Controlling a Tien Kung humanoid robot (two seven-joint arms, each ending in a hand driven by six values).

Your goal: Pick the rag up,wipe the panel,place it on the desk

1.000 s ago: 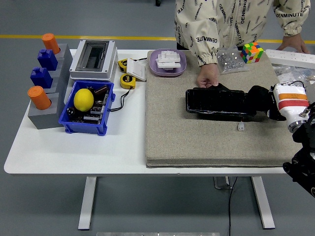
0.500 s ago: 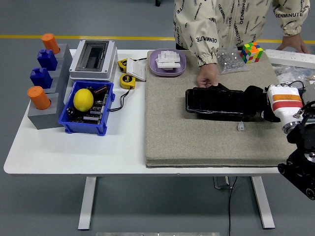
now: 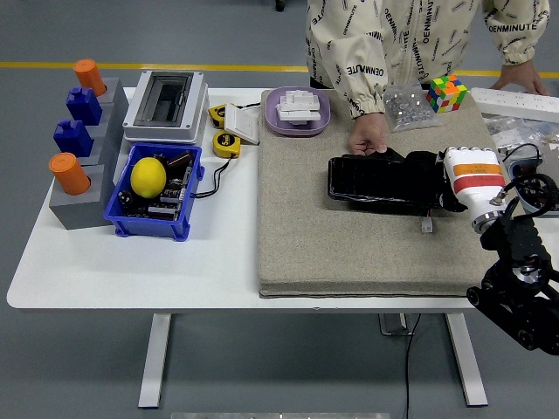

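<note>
Grey mat: a felt-like pad covers the right half of the white table, seen from the head view.
Panel: a black glossy panel lies flat on the mat, near its middle.
Rag: a dark rag sits at the panel's right end, under the robot's hand; its outline is hard to separate from the black panel.
Right hand: the right hand, white with orange and red bands, rests on the panel's right end, fingers pressed down over the rag.
Left hand: not visible in this view.
Person: a person's hand at the far side presses on the panel's upper edge, holding it in place; the other hand rests near the table's far right corner.
Small part: a little white piece lies on the mat just in front of the panel.
Left side: a blue bin holds a yellow lemon; behind it stands a grey box.
Far edge: a purple dish and a colour cube sit near the person.
</note>
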